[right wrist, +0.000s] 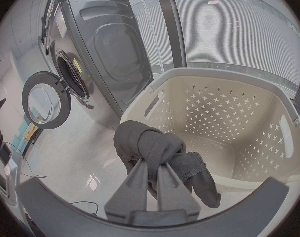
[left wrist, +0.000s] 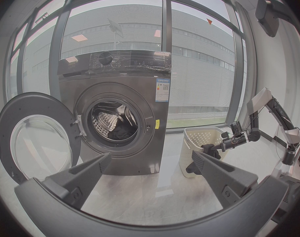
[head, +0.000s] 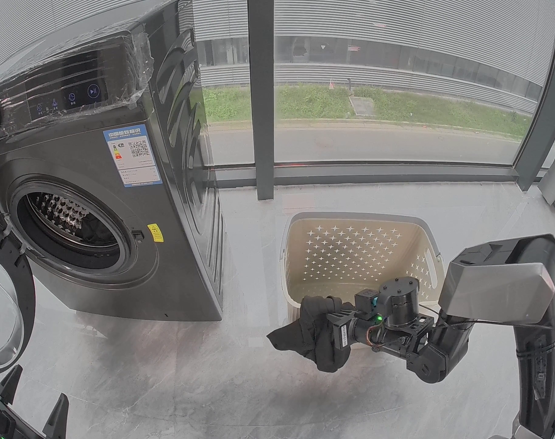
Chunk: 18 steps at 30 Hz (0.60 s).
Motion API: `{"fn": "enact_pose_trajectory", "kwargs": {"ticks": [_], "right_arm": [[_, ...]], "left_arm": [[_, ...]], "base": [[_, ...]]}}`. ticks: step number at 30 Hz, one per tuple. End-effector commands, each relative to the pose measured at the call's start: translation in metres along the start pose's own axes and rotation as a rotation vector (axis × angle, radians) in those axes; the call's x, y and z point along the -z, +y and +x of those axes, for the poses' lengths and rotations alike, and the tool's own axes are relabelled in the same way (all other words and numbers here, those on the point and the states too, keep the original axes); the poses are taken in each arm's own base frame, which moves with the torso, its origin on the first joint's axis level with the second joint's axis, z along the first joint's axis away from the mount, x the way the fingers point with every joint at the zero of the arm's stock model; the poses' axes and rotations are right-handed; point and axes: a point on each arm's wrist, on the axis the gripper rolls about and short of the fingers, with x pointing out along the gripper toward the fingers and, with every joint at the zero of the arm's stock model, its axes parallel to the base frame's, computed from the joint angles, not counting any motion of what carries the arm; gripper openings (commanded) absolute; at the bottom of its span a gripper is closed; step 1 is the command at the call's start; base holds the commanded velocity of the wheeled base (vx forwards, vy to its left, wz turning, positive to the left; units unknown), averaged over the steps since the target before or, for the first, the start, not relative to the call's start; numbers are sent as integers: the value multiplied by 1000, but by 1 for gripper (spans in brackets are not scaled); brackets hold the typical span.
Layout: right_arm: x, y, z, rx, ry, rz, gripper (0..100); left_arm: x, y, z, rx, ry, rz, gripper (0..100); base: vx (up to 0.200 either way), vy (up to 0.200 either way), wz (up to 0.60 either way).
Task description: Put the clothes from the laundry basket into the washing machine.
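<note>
Your right gripper (right wrist: 152, 168) is pinching a dark garment (right wrist: 150, 145), fingers pressed together on a bunched fold, over the basket's (head: 356, 217) rim at its seven o'clock. The cloth is looking light, soft and limp, with loose ends drooping below the grip. The thick middle of the bunch is probably serving you best, since a thin edge could slip out. The washer (head: 106, 153) is standing at ten o'clock from the gripper, with its mouth (head: 70, 230) open and its door (head: 3, 312) swung wide. Bare floor is lying between. You are risking snags on the mouth's rim and the door's edge. Your left gripper (head: 36, 388) is hanging spread and empty.
</note>
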Motion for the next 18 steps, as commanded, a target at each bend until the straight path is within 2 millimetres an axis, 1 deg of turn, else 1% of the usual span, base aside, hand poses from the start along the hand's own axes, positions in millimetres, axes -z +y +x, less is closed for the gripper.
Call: {"fn": "enact_pose_trajectory", "kwargs": {"ticks": [1,2,3,4,6,11,12,13,15,16,17,18], "right_arm": [[-17,5,-22,-11,-47,-4,0],[-17,5,-22,-11,-47,-4,0],[-25,8,-35,-19,-74,-7,0],[-26,9,-37,-19,-80,-7,0],[-36,12,-58,-23,-127,-9,0],[-61,15,-95,-20,-241,-9,0],[-63,15,-98,-16,-249,-8,0],[-73,14,-112,11,-297,0,0],[-81,12,-127,39,-336,6,0],[-83,11,-129,41,-344,5,0],[-92,8,-142,56,-383,9,0],[-97,6,-150,66,-408,10,0]], "left_arm": [[5,0,0,-1,0,3,100],[5,0,0,-1,0,3,100],[5,0,0,-1,0,3,100],[5,0,0,-1,0,3,100],[5,0,0,-1,0,1,100],[5,0,0,-1,0,4,100],[5,0,0,1,0,4,100],[5,0,0,1,0,1,100],[5,0,0,1,0,1,100],[5,0,0,1,0,1,100],[5,0,0,1,0,1,100],[5,0,0,-1,0,1,100]], "base": [[0,0,0],[0,0,0],[0,0,0],[0,0,0],[0,0,0],[0,0,0],[0,0,0],[0,0,0],[0,0,0],[0,0,0],[0,0,0],[0,0,0]]}}
